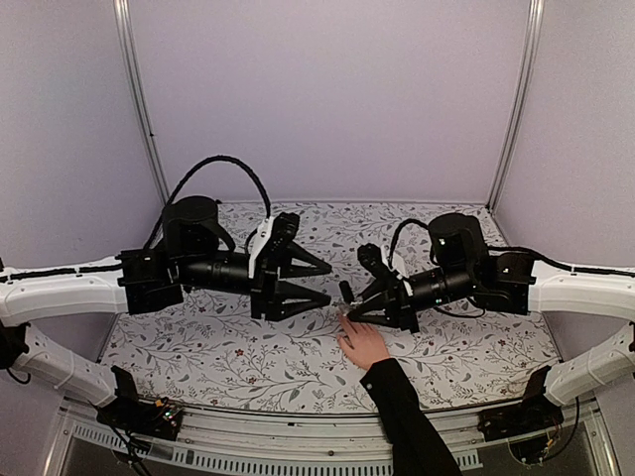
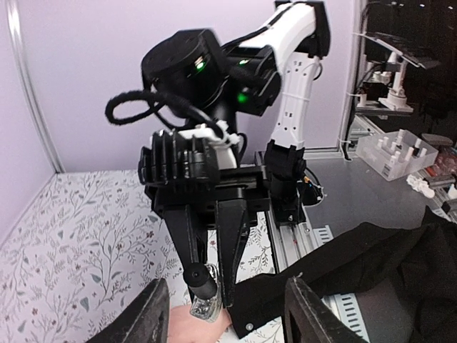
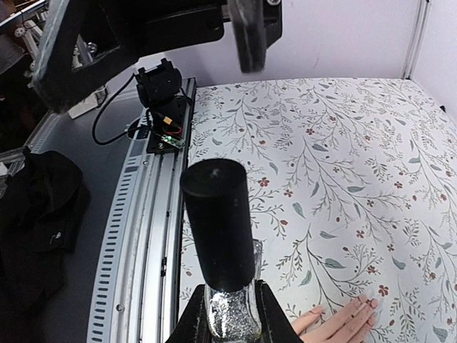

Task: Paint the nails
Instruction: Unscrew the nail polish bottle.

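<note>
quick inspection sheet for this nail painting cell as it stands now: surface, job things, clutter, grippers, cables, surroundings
surface: floral cloth lying flat on the table
job's things: hand palm down on the cloth, black sleeve; nails too small to judge; glitter polish bottle, black cap on
clutter: clear bin of small bottles beyond the near rail
grippers: left gripper open, empty, close to the bottle; right gripper shut on the bottle, near the fingertips
cables: black ribbed cable arching over the left arm
surroundings: pale walls; metal rail along the near edge

Twin arms, white shells and black wrists!
Left arm [image 1: 213, 268] sports a looped, ribbed black cable [image 1: 223, 159]; right arm [image 1: 461, 266] matches.
</note>
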### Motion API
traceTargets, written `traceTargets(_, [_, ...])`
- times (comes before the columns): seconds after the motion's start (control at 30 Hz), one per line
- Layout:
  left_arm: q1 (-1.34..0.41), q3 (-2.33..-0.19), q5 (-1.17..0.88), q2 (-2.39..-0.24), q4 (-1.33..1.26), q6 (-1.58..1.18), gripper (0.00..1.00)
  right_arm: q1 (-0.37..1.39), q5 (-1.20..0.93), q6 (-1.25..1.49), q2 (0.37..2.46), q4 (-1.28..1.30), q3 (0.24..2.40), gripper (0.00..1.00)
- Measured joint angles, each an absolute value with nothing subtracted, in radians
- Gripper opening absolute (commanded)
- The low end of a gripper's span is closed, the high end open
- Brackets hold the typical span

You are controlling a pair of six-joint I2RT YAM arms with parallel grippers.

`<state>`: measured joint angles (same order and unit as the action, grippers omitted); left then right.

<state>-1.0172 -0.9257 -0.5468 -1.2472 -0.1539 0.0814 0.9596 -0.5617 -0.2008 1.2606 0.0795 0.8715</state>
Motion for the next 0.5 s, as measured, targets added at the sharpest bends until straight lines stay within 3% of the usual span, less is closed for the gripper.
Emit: traceTargets(0.5, [-1.015, -0.850, -0.784, -1.262, -0.384, 0.093, 0.48, 0.980, -0.879, -0.239, 1.315, 0.109, 0.919, 0.00])
